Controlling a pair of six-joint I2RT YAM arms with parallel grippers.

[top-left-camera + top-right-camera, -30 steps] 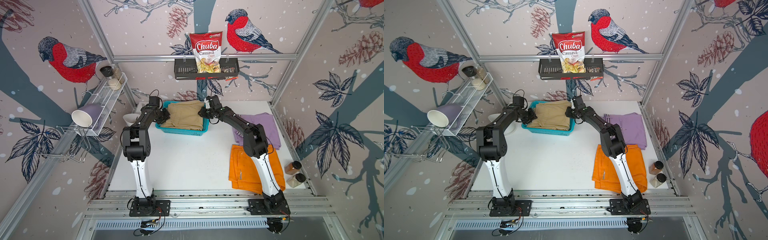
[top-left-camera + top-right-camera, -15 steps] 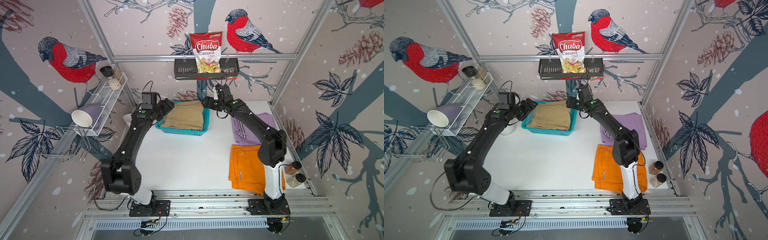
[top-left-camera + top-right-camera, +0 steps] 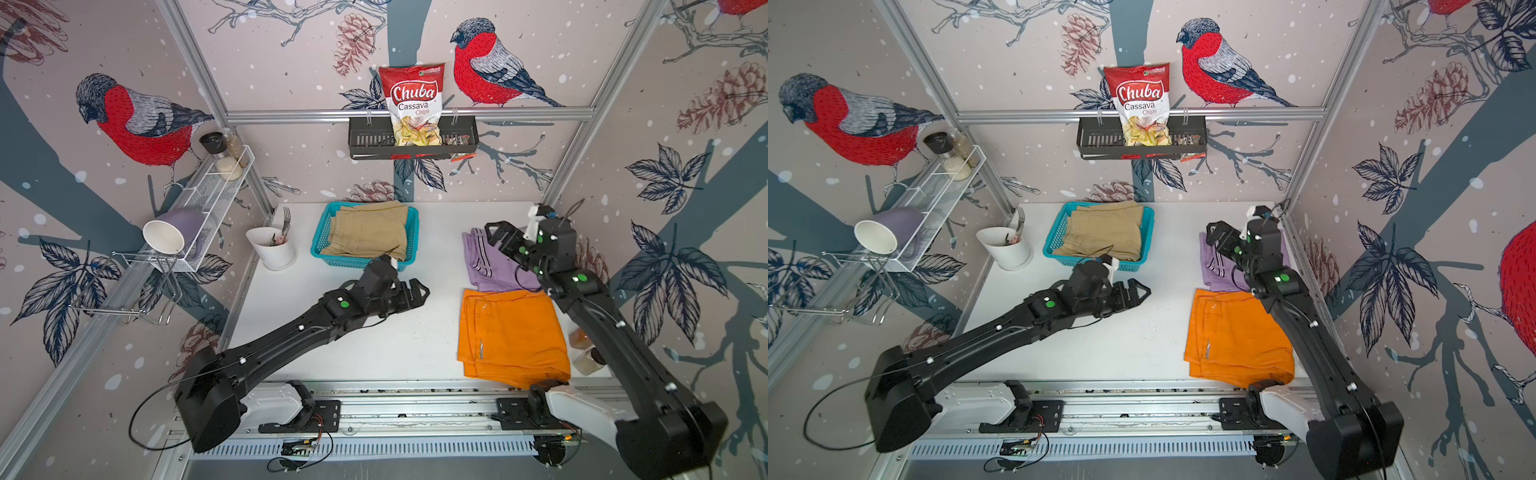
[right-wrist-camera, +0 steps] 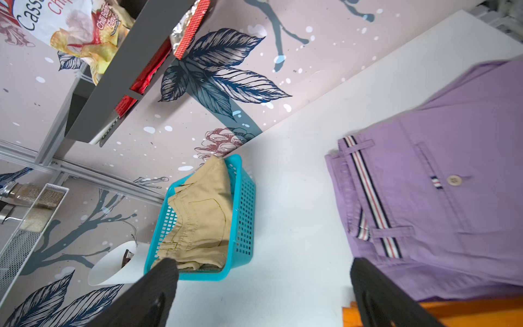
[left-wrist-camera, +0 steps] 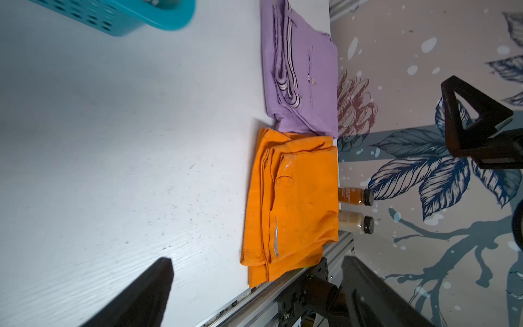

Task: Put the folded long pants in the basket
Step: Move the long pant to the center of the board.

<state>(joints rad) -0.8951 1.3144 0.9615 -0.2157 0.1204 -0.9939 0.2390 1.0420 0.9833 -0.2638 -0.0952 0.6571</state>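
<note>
The teal basket (image 3: 413,232) (image 3: 1149,232) stands at the back of the table with folded beige long pants (image 3: 370,235) (image 4: 201,215) lying in it. Lilac long pants (image 3: 484,262) (image 5: 305,70) and orange long pants (image 3: 511,332) (image 5: 297,198) lie flat on the right. My left gripper (image 3: 417,291) (image 5: 257,262) hovers open and empty over the table's middle, in front of the basket. My right gripper (image 3: 496,237) (image 4: 263,263) hangs open and empty above the lilac pair's left edge.
A white cutlery cup (image 3: 272,249) stands left of the basket. Two small bottles (image 3: 586,353) sit against the right wall beside the orange pants. A black shelf tray (image 3: 365,143) with a chips bag hangs on the back wall. A white wire rack (image 3: 208,199) is on the left wall.
Both grippers opened and drew back from the basket, leaving the beige pants in it. The left arm swung to the table's middle; the right arm moved over the lilac pants.
</note>
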